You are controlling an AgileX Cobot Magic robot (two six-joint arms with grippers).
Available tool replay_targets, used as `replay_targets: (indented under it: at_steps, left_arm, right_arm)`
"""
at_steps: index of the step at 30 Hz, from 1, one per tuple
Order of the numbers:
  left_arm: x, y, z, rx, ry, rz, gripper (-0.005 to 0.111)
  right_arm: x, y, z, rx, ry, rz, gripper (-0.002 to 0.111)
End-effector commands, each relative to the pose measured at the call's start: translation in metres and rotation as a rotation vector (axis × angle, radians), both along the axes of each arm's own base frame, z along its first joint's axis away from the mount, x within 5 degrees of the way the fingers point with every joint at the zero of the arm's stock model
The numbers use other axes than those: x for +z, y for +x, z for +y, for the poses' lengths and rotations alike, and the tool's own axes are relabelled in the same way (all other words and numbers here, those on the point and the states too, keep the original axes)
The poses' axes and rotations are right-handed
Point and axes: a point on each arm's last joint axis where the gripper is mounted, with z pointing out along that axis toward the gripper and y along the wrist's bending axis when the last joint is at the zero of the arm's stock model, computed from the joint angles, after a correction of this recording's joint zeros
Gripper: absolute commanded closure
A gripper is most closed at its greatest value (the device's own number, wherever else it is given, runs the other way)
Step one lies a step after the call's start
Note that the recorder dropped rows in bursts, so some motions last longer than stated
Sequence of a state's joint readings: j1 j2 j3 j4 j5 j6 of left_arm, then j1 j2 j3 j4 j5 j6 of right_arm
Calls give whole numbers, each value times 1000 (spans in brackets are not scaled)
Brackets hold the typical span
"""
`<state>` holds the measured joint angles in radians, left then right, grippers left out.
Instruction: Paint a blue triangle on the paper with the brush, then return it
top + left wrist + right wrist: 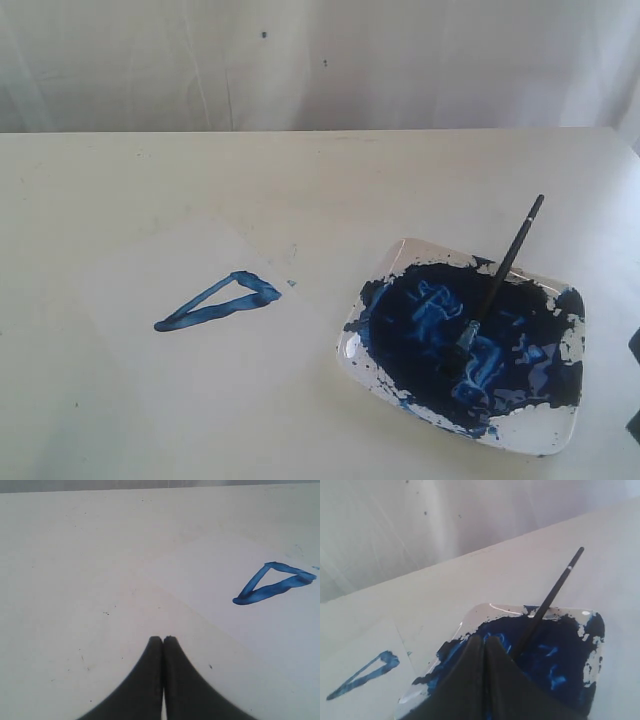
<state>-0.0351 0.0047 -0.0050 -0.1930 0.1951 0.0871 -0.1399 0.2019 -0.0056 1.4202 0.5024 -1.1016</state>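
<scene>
The blue triangle (220, 300) (274, 583) (362, 675) is painted on the thin white paper (180, 340) (280, 630) at the table's left-middle. The black-handled brush (500, 280) (551, 598) rests in the paint dish (548, 437) (485, 611), tip down in the blue paint, handle leaning over the far rim. Nothing holds it. My left gripper (163, 639) is shut and empty over bare table beside the paper. My right gripper (485, 639) is shut and empty, hovering near the dish, beside the brush. A dark bit of the right arm (634, 385) shows at the exterior view's right edge.
The white table (320, 180) ends at a back edge below a pale draped backdrop (320, 60). A small blue paint speck (291, 283) sits near the paper's corner.
</scene>
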Motion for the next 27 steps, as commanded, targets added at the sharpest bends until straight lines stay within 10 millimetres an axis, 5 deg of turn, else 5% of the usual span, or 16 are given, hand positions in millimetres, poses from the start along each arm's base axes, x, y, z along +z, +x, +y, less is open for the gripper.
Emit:
replay_targets:
  at_steps: [1,8,21,27]
  left_arm:
    - [-1,0,0,1,-14,1,107]
    - [-1,0,0,1,-14,1,107]
    - [-1,0,0,1,-14,1,107]
    - [-1,0,0,1,-14,1,107]
  right_arm:
    - [-5,3,-13,-172,111,75,108]
    - [-10,4,-34,-431,203,133,108]
    - [-13,2,-44,-403,-421,78,108]
    - [-15,-1,-44,-376,-480,95,108]
